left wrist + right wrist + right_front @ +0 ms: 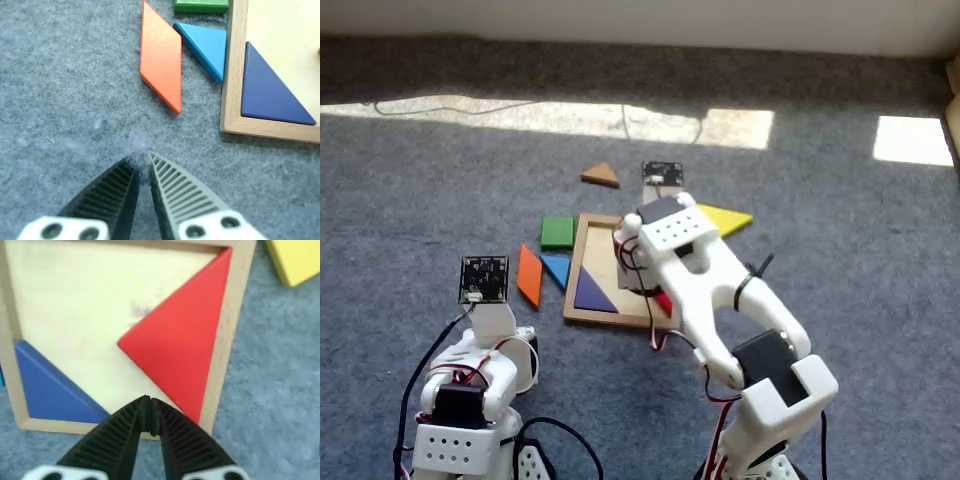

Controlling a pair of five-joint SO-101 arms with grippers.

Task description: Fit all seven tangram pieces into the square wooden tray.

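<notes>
right wrist view: right pincer (149,401) closed, empty, above tray (232,340) rim; left pincer (141,159) closed, empty, over carpet (60,100).

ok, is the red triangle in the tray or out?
In. The red triangle lies inside the tray rim, long edge along one side.

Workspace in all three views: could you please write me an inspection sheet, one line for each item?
Surface: grey carpet.
Job's things: wooden tray holds dark blue triangle and red triangle; orange parallelogram, light blue triangle, green square, brown triangle, yellow triangle lie outside.
Clutter: nothing seen.
Grippers: left gripper shut over carpet; right gripper shut over tray near red triangle.
Cables: black cable at left arm base.
Surroundings: sunlit patches on far carpet.
</notes>
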